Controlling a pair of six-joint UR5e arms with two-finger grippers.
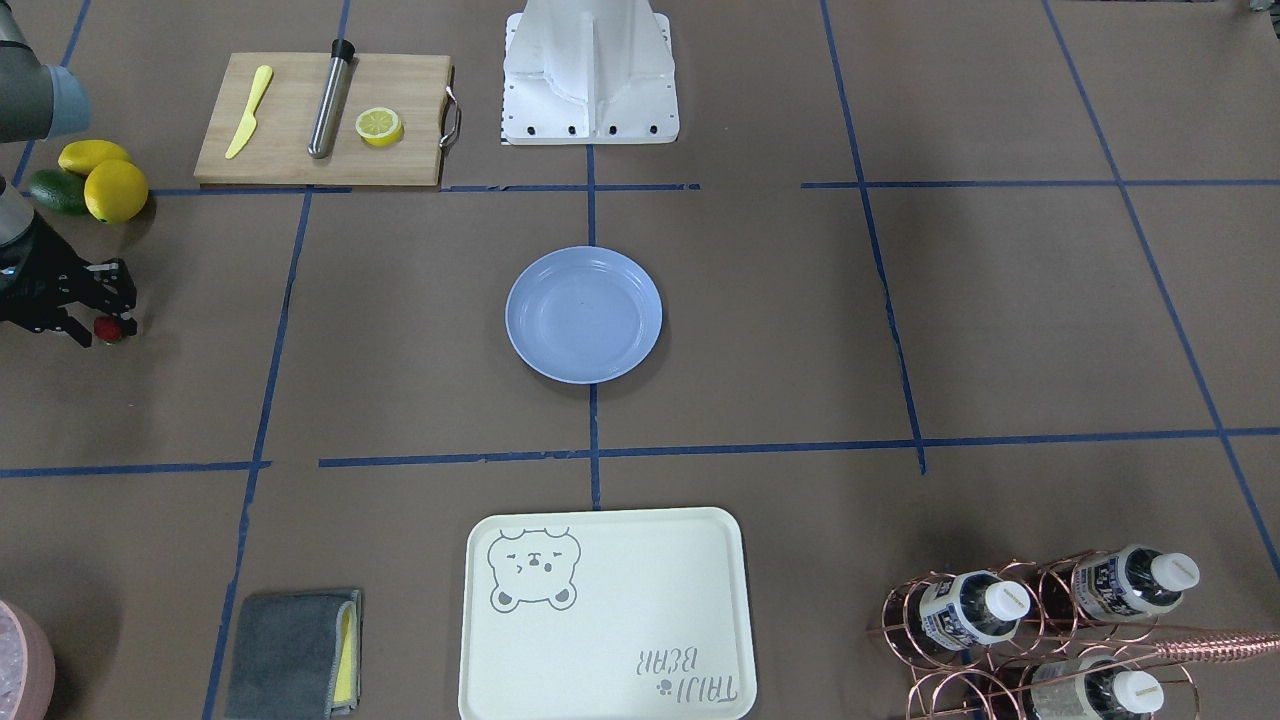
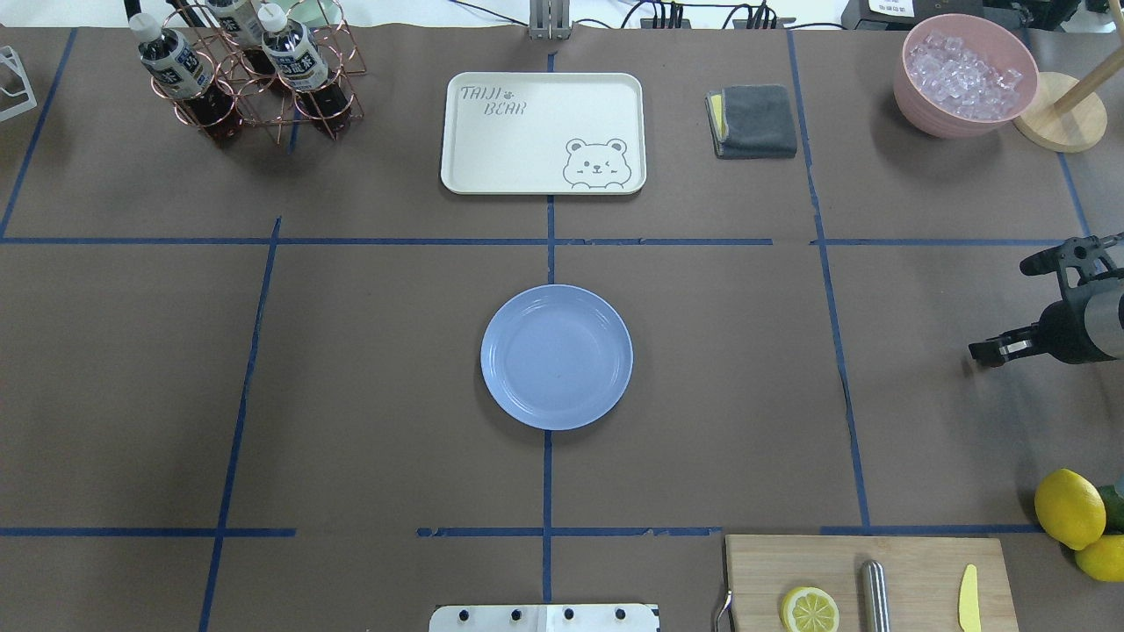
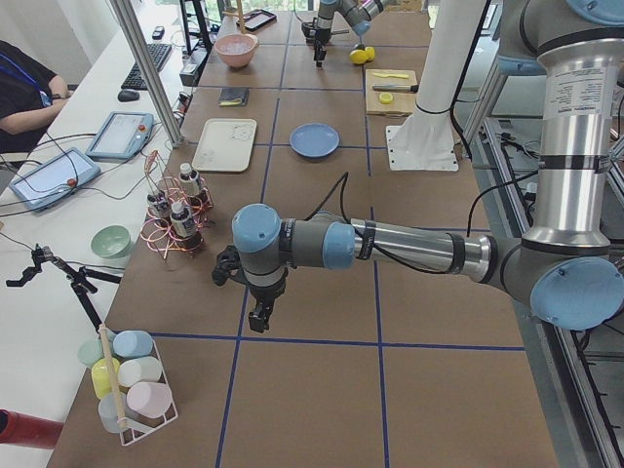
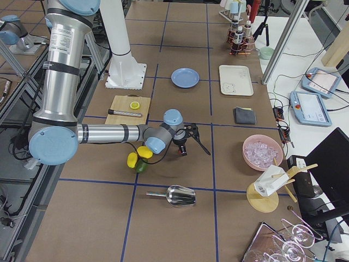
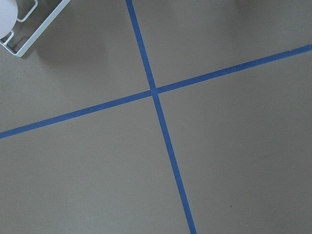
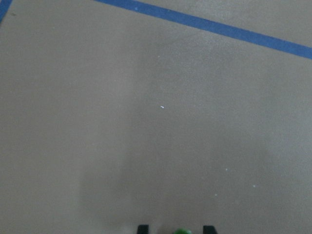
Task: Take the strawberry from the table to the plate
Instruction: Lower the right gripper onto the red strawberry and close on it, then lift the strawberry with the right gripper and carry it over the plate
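The strawberry is a tiny red berry on the brown table, far out on the robot's right side. My right gripper is down over it, open. In the right wrist view the berry's green cap shows between the two dark fingertips, with a gap on each side. The light-blue plate lies bare at the table's centre, far from the berry. My left gripper hangs above the table's far left end; I cannot tell whether it is open or shut.
Two lemons and a green fruit lie just behind the right gripper. A cutting board holds a lemon half, a knife and a metal rod. The bear-print tray, a grey cloth and a bottle rack line the far edge.
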